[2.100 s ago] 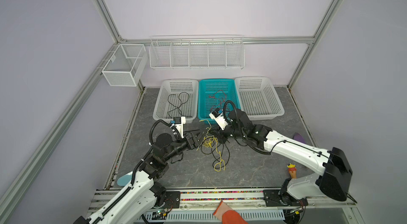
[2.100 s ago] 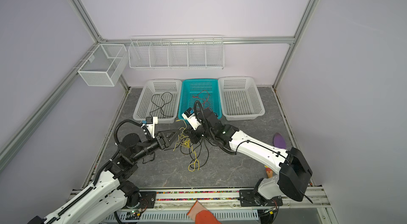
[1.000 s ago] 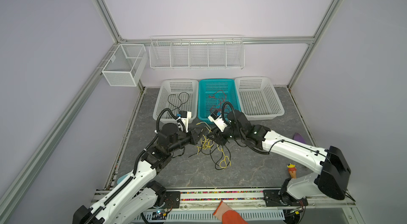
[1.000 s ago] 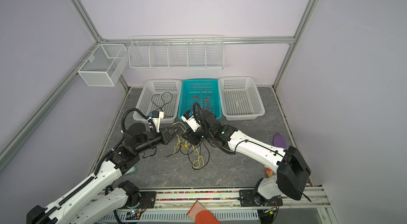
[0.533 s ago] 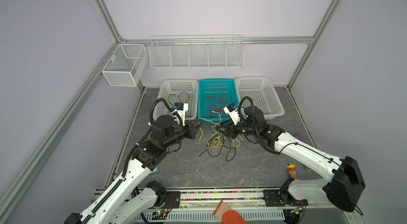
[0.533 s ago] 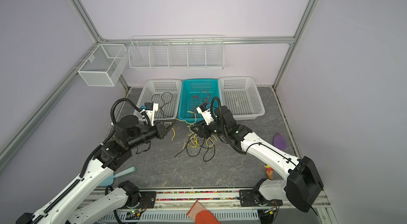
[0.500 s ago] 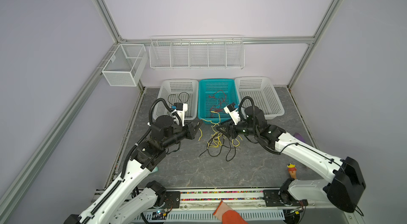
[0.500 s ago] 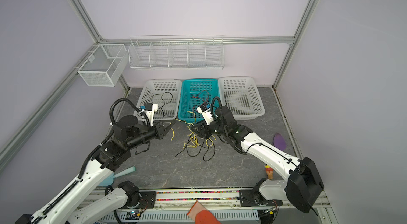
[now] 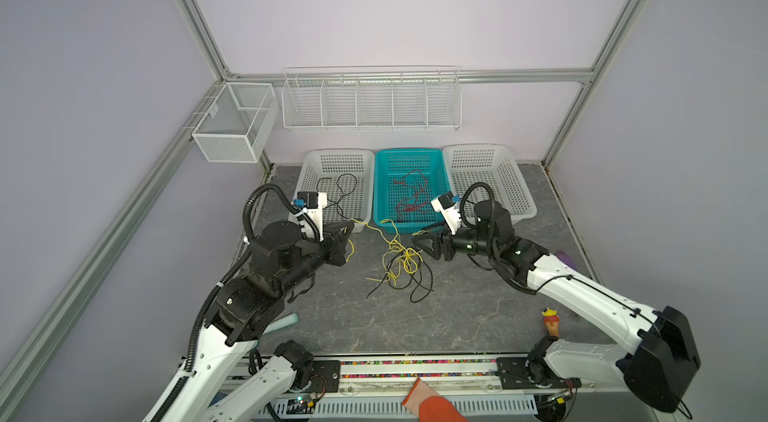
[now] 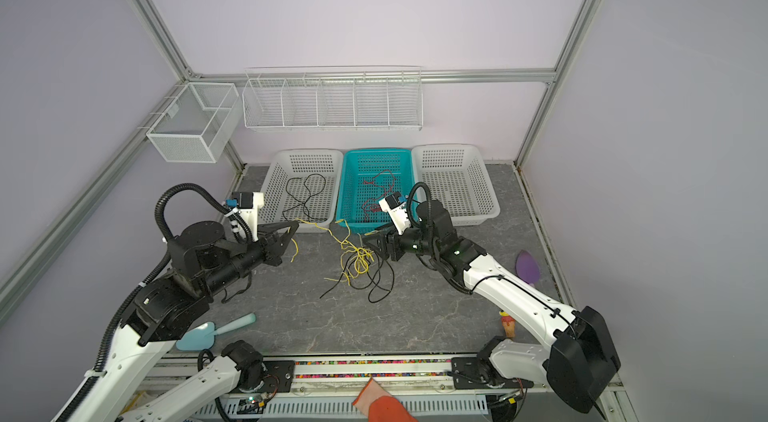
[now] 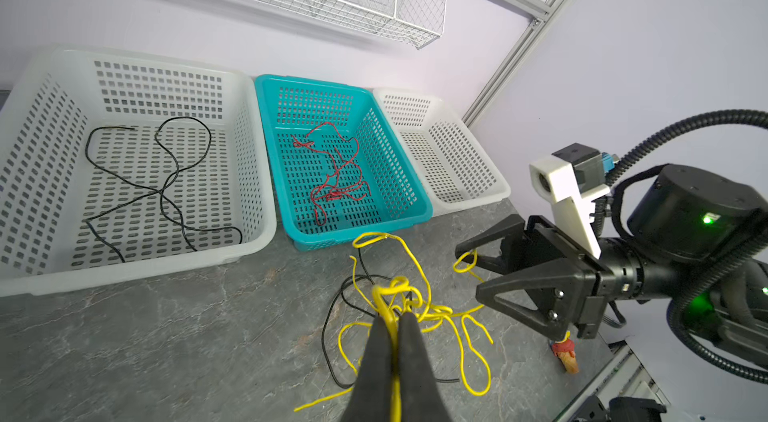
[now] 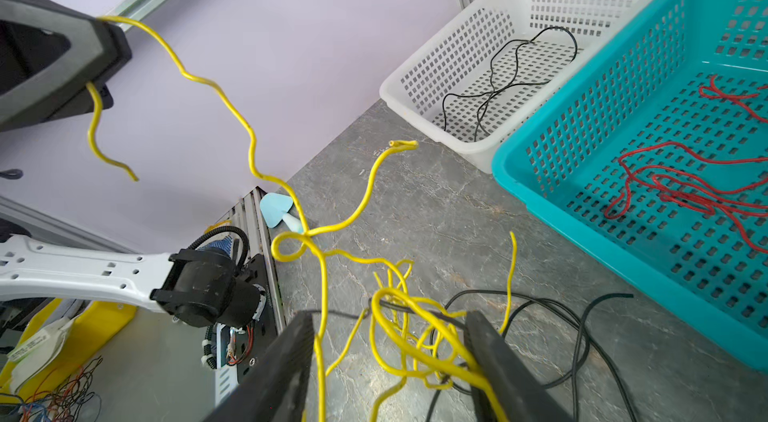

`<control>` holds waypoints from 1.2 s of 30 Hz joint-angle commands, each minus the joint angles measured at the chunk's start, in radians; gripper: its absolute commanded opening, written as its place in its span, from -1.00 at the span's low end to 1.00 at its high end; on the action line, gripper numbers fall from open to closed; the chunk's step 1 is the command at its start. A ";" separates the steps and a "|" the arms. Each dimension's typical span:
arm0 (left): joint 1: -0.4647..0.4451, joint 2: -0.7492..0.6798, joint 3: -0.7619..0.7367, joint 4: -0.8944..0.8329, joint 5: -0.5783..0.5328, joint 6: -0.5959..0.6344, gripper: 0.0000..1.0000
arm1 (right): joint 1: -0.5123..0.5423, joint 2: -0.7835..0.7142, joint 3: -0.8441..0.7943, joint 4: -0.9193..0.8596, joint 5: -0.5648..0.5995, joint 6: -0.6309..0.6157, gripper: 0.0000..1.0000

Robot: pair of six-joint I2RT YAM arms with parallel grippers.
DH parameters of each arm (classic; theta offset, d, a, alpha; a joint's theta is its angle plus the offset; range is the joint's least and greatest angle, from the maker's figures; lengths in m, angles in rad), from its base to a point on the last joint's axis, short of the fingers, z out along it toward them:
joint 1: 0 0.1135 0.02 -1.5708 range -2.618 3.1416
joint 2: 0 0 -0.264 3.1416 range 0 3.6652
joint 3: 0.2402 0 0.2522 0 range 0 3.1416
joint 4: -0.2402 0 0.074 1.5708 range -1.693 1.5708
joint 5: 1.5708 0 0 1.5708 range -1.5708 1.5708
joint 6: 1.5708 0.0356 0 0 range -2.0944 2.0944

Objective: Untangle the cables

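Two robot arms are seen from above on a table [image 9: 332, 316], with three baskets set along the back. A yellow cable [image 12: 252, 150] is pinched in the left gripper [image 9: 351, 228] and lifted off the table. It runs in waves down into a tangle [image 9: 401, 264] of yellow and black cables lying in front of the teal basket [image 9: 380, 191]. A black cable [image 9: 345, 191] is already laid in the white basket [image 9: 307, 179] on the left. Red cables [image 9: 411, 195] are laid in the teal one.

The step in hand is judged to be the drawing of one yellow cable out of the heap. It would be done best with a slow pull directed away from the tangle. The rest should be pinned down by the right gripper [image 9: 415, 243], so that the heap is not dragged along. A small loop partway along the strand could be drawn into a knot if it is pulled hard.

The left fingers [image 11: 378, 357] are pressed together with the yellow cable clamped between them, and a short end is left hanging free. The right fingers [image 12: 291, 357] are spread wide at the tangle. Yellow loops lie between them and appear to brush one finger, but nothing is gripped.
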 commanded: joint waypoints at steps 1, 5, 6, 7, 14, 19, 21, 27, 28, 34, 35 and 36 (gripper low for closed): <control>0.001 -0.055 -0.008 0.014 0.024 0.031 -1.00 | -0.007 0.011 -0.013 0.049 -0.050 0.014 0.22; 0.002 -0.077 -0.030 0.087 0.158 0.038 -1.00 | -0.007 0.012 -0.025 0.114 -0.070 0.044 0.22; 0.002 -0.076 -0.034 0.086 0.162 0.039 -1.00 | -0.007 0.016 -0.025 0.124 -0.082 0.052 0.22; 0.001 -0.071 -0.036 0.076 0.164 0.051 -1.00 | -0.006 0.022 -0.025 0.128 -0.096 0.062 0.22; 0.002 -0.053 -0.062 0.005 0.183 0.188 -1.00 | 0.010 0.100 0.133 -0.044 -0.116 0.221 0.21; 0.001 -0.063 -0.084 0.045 0.202 0.209 -1.00 | 0.074 0.165 0.227 -0.200 -0.100 0.202 0.22; 0.002 -0.058 -0.087 0.059 0.228 0.212 -1.00 | 0.084 0.191 0.248 -0.249 -0.071 0.212 0.23; 0.002 -0.100 -0.091 0.068 0.193 0.220 -1.00 | 0.092 0.220 0.260 -0.367 -0.010 0.171 0.21; 0.001 -0.111 -0.099 0.079 0.196 0.213 -1.00 | 0.093 0.222 0.256 -0.374 -0.008 0.163 0.20; 0.002 -0.146 -0.108 0.060 0.053 0.205 -1.00 | 0.094 0.168 0.235 -0.458 0.063 0.081 0.22; 0.002 -0.138 -0.104 0.040 0.027 0.207 -1.00 | 0.094 0.149 0.222 -0.462 0.061 0.074 0.26; 0.002 -0.129 -0.101 0.021 0.003 0.206 -1.00 | 0.094 0.134 0.212 -0.473 0.054 0.066 0.29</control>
